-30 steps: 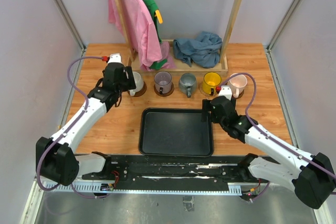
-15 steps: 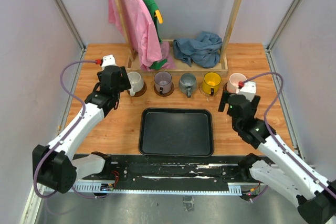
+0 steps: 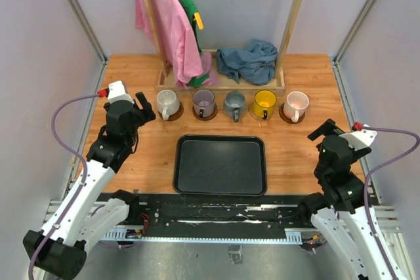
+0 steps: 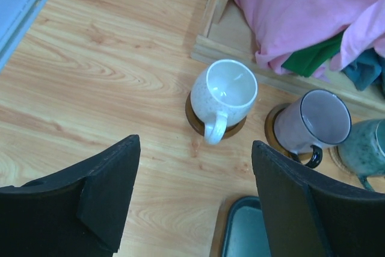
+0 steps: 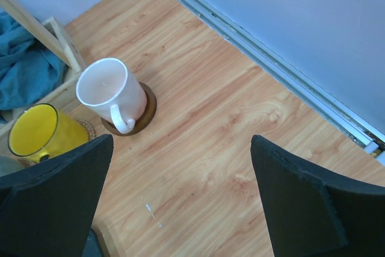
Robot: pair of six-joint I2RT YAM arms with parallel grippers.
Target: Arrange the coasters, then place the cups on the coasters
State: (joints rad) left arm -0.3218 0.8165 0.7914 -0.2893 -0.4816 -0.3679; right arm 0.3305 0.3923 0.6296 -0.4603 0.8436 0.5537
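All five cups (image 3: 233, 104) are sitting on their coasters (image 4: 194, 121) in a row behind the black tray (image 3: 220, 165). The left gripper (image 3: 143, 109) and right gripper (image 3: 320, 130) are both hanging wide open, holding nothing.

Surface (image 3: 151, 155) is light wood-grain, smooth with a mild sheen. The rectangular black tray (image 3: 220, 165) looks like semi-gloss plastic. The cream-white speckled mug (image 4: 224, 92), purple mug (image 4: 314, 121) and pale pink mug (image 5: 109, 93) all look like shiny glazed ceramic. The dark brown round coaster (image 4: 192, 118) looks matt. The pink garment (image 3: 167, 24) and crumpled blue-grey cloth (image 3: 248, 59) are soft matt fabric. The left tool (image 4: 195, 191) has matt black plastic fingers (image 4: 108, 191).
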